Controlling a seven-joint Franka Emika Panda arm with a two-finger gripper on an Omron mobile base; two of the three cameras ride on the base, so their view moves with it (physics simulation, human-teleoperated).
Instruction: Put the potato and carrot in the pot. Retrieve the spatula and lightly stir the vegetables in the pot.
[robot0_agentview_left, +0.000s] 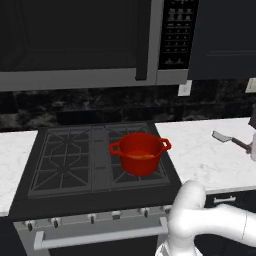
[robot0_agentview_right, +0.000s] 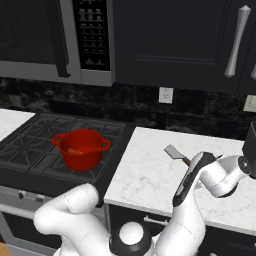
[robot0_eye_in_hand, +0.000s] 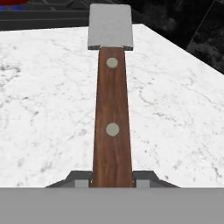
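The spatula (robot0_eye_in_hand: 112, 109) is held above the white marble counter (robot0_eye_in_hand: 43, 109) to the right of the stove, blade pointing toward the red pot (robot0_agentview_left: 141, 152), which sits on a right-hand burner with something orange inside, likely the carrot (robot0_agentview_left: 142, 156). The retrieval step looks in hand. The gripper (robot0_eye_in_hand: 112, 180) has its two fingertips (robot0_eye_in_hand: 81, 180) narrowly apart and pressed against either side of the brown handle's end, clamped on it. Next comes a carry over to the pot.
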